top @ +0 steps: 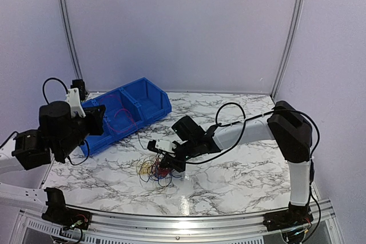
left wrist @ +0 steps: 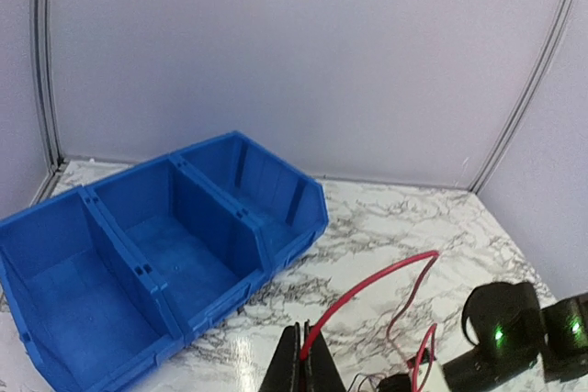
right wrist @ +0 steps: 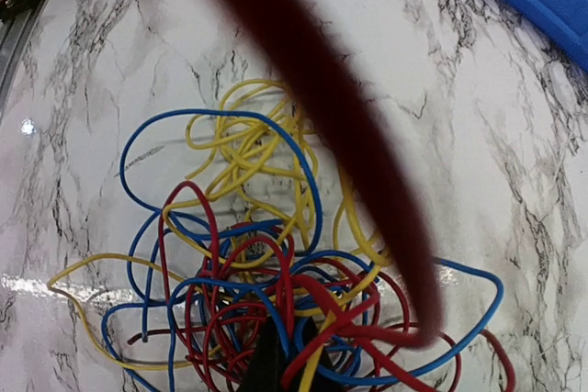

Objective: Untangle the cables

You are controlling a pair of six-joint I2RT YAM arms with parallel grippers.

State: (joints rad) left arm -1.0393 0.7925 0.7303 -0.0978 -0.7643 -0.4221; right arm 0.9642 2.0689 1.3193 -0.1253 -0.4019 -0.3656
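Observation:
The cables (top: 154,168) lie as a tangled bundle of thin yellow, blue and red wires on the marble table, and they fill the right wrist view (right wrist: 248,254). My right gripper (top: 167,158) is down in the near side of the bundle, its fingers (right wrist: 276,360) shut among red, blue and yellow strands. My left gripper (left wrist: 310,360) is shut on one red wire (left wrist: 386,274). That wire arcs up and right, then drops back towards the bundle. It crosses the right wrist view as a blurred dark red band (right wrist: 349,144). In the top view the left gripper (top: 98,119) is raised beside the blue bin.
A blue three-compartment bin (top: 150,108) stands at the back left of the table, and the compartments I see in the left wrist view (left wrist: 165,254) hold nothing. Thick black arm cables (top: 229,112) loop above the right arm. Walls close the back and sides.

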